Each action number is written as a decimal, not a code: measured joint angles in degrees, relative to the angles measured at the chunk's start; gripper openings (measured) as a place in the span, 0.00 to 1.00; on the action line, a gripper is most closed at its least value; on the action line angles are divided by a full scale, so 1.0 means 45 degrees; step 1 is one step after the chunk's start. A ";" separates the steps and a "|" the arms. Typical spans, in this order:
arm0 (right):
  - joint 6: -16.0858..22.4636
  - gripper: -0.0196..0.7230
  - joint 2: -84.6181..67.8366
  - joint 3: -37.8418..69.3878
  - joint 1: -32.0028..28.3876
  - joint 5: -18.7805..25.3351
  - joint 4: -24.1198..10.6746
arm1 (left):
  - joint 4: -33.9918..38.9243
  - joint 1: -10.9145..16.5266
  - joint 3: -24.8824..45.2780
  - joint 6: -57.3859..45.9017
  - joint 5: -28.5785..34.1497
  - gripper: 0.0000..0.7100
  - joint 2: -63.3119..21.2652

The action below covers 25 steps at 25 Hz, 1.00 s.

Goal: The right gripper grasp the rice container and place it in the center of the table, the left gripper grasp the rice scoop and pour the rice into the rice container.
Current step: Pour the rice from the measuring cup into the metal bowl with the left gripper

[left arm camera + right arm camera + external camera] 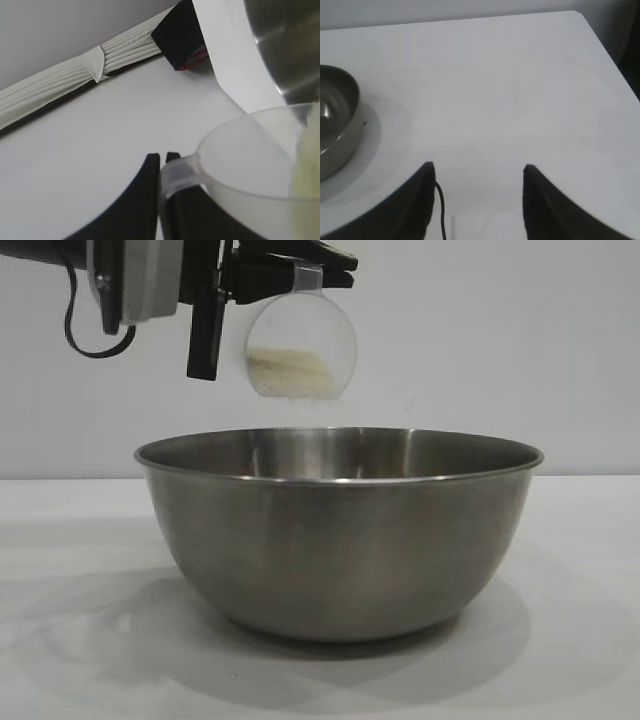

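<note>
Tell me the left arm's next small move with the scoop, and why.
Probably roll the rice scoop a little further: the left gripper holds its handle above the rice container, scoop tipped sideways, yet most of the rice sits inside, only a few grains falling.

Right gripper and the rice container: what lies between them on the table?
Nothing: the right wrist view shows only bare table between the open right gripper and the rice container.

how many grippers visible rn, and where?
2. The left gripper is above the rice container, shut on the rice scoop handle. The right gripper is open over bare table, beside the container, holding nothing.
</note>
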 joint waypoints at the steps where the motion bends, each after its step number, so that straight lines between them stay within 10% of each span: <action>1: 0.0000 0.48 0.0000 0.0000 0.0000 0.0000 0.0000 | 0.0000 -0.0034 0.0000 0.0321 0.0103 0.00 0.0000; 9: 0.0082 0.48 0.0000 0.0000 0.0000 0.0000 -0.0023 | 0.0538 -0.0135 0.0000 0.1870 0.0363 0.00 0.0000; 17: 0.0179 0.20 0.0000 0.0000 0.0000 0.0000 -0.0023 | 0.0658 -0.0177 0.0000 0.2409 0.0567 0.00 0.0000; 25: 0.0208 0.22 0.0000 0.0000 0.0000 0.0000 -0.0023 | 0.0658 -0.0177 0.0000 0.2427 0.0567 0.00 0.0000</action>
